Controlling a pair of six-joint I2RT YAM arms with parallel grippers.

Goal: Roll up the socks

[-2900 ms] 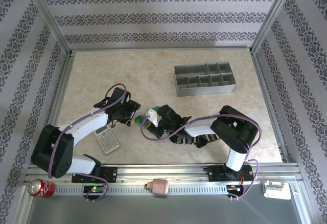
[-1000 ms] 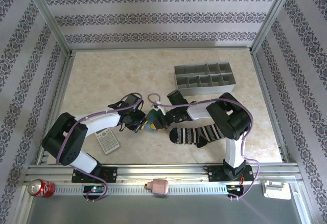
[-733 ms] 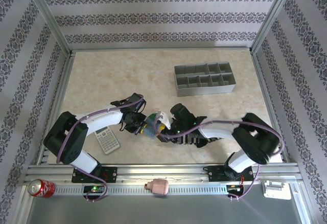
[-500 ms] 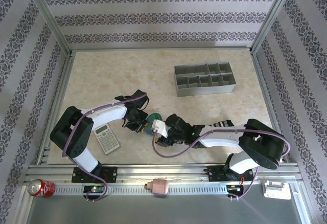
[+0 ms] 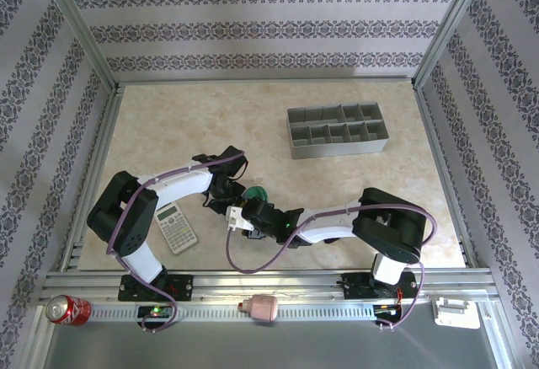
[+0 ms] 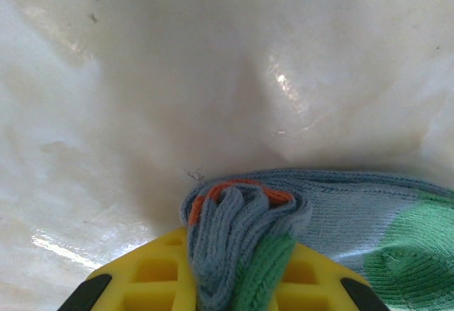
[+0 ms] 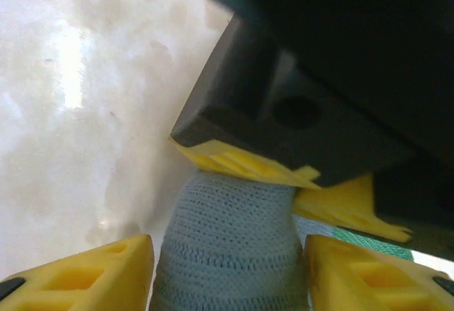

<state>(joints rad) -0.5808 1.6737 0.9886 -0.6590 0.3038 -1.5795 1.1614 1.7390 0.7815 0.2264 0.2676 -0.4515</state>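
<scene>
The blue-grey sock [image 6: 241,240] with orange stripes is bunched into a thick fold, and my left gripper [image 6: 227,286] is shut on it between its yellow pads. Its green toe [image 5: 254,192] lies on the table just right of my left gripper [image 5: 225,194]. My right gripper [image 5: 239,212] reaches in low from the right. In the right wrist view its yellow fingers [image 7: 85,272] stand on either side of the blue-grey sock [image 7: 227,247], open, with the left gripper's black body close ahead. The black-and-white striped sock is hidden by the right arm.
A grey calculator [image 5: 177,226] lies left of the grippers, beside the left arm. A grey compartment tray [image 5: 337,131] stands at the back right. On the front rail sit a red can [image 5: 66,308] and a pink object [image 5: 264,306].
The right arm is low over the striped sock, its gripper has opened and now straddles the blue-grey sock. The left gripper closed on the blue-grey sock and shifted slightly.
</scene>
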